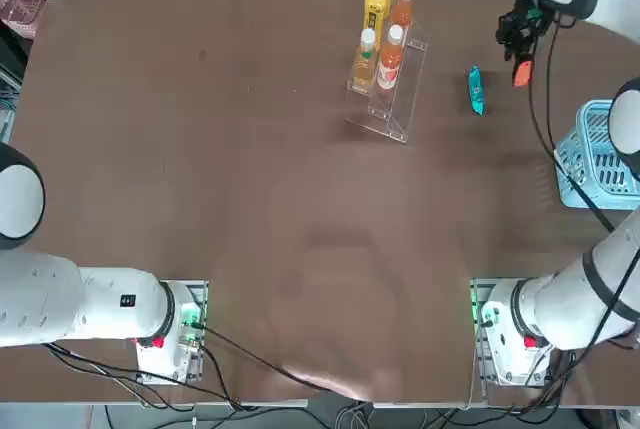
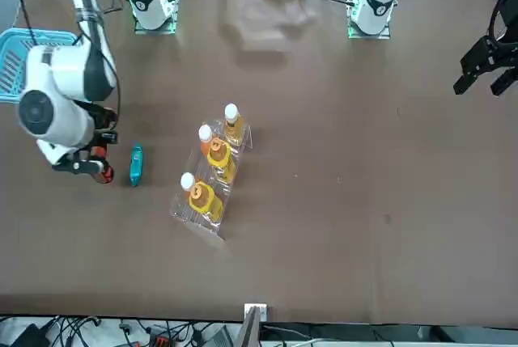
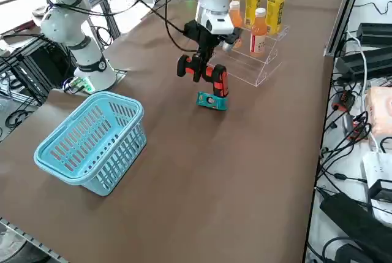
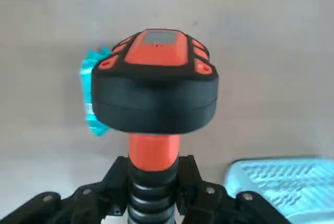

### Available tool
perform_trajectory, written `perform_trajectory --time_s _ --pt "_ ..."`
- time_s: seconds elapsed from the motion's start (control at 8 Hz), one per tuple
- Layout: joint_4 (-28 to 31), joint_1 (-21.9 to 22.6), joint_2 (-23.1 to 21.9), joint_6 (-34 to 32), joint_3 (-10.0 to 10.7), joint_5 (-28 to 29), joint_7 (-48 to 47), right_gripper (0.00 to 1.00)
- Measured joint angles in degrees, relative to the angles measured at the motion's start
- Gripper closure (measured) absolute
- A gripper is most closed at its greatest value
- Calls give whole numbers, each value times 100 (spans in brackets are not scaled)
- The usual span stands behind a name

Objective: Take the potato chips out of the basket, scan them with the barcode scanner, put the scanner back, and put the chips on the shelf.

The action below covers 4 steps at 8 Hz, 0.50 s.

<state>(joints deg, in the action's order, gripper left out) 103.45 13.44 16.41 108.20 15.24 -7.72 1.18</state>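
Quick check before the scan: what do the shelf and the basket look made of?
Shelf: looks like clear glossy acrylic; the table shows through its steps and its edges catch the light. Basket: seemingly molded light blue plastic, smooth, with slatted walls. The right tool holds the barcode scanner above the table.

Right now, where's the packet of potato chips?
The potato chips lie flat on the table, out of the basket, between it and the clear shelf. The right gripper holds the barcode scanner beside them.

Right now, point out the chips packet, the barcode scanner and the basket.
chips packet [image 1: 475, 90], top view, middle of the teal wrapper.
barcode scanner [image 4: 154, 88], right wrist view, black-and-orange head.
basket [image 3: 92, 140], right side view, slatted side wall.
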Motion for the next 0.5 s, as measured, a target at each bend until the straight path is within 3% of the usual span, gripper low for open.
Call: perform_trajectory --time_s 0.5 --pt "-270 -1700 118 488 29 55 2806 59"
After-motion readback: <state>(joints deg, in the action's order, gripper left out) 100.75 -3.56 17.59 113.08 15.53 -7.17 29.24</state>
